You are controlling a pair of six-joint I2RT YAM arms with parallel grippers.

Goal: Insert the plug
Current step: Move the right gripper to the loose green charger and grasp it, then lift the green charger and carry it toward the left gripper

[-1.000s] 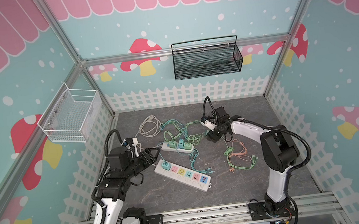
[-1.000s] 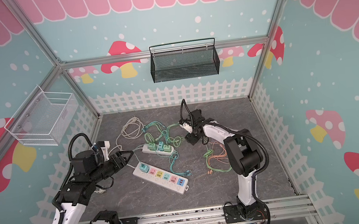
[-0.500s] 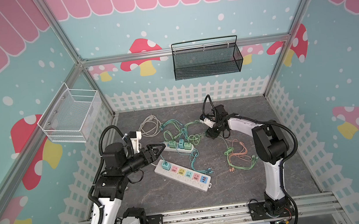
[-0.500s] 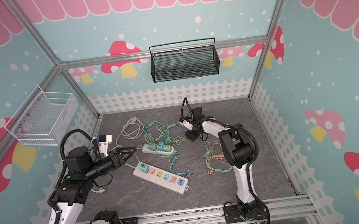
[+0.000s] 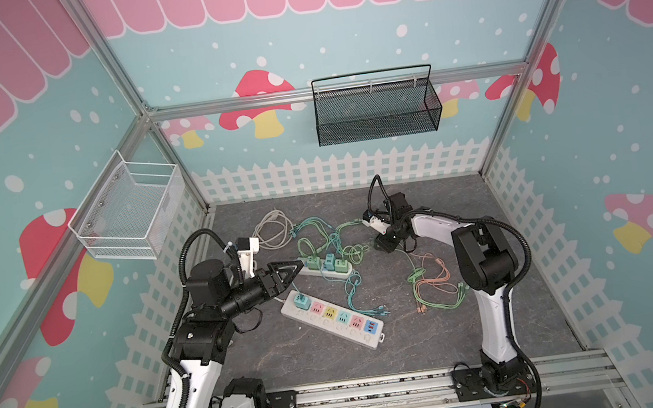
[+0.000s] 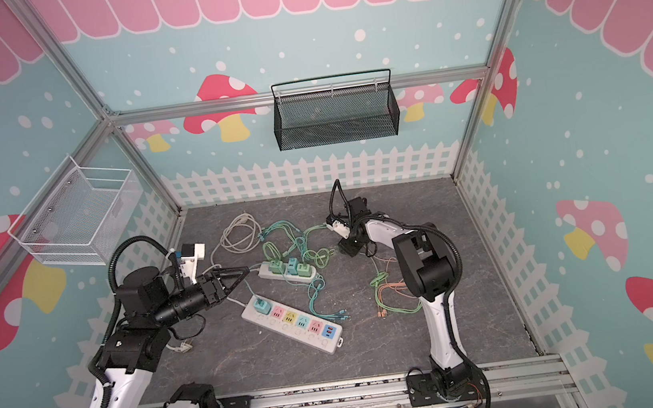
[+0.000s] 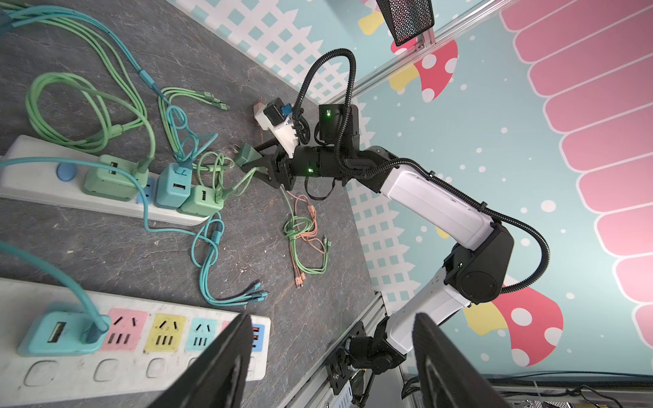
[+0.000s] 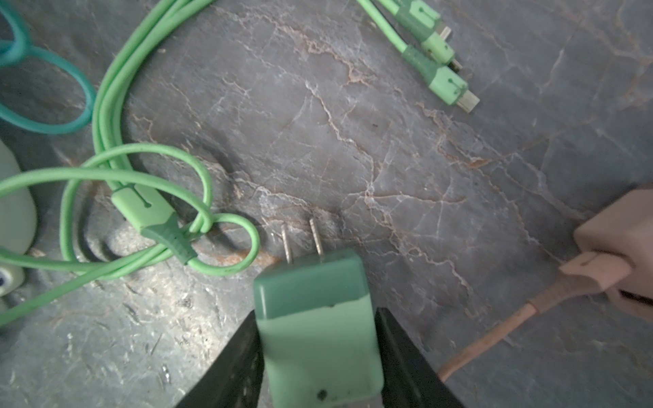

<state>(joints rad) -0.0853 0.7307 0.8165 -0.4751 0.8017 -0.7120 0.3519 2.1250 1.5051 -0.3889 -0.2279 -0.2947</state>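
Observation:
The plug [image 8: 311,282] is a green adapter with two metal prongs pointing at the grey floor. My right gripper [image 8: 318,321] is shut on it, both black fingers [image 8: 240,360] pressed to its sides. In the left wrist view the plug [image 7: 245,155] shows at that gripper's tip, beside the far white strip [image 7: 106,205]. Both top views show the right gripper [image 5: 387,243] [image 6: 353,248] low at the back centre. My left gripper [image 5: 292,266] [image 6: 239,272] [image 7: 328,356] is open and empty above the end of the coloured-socket power strip [image 5: 332,321] [image 6: 293,321].
The far strip [image 5: 326,270] holds three adapters, and a blue adapter [image 5: 299,301] sits in the near strip's first socket. Green and teal cables [image 5: 351,290] tangle behind and beside the far strip. A pink adapter [image 8: 618,243] and pink and green cable bundle [image 5: 434,285] lie near the right arm.
My right gripper has closed on the green plug. The left arm has risen a little, with its gripper still open.

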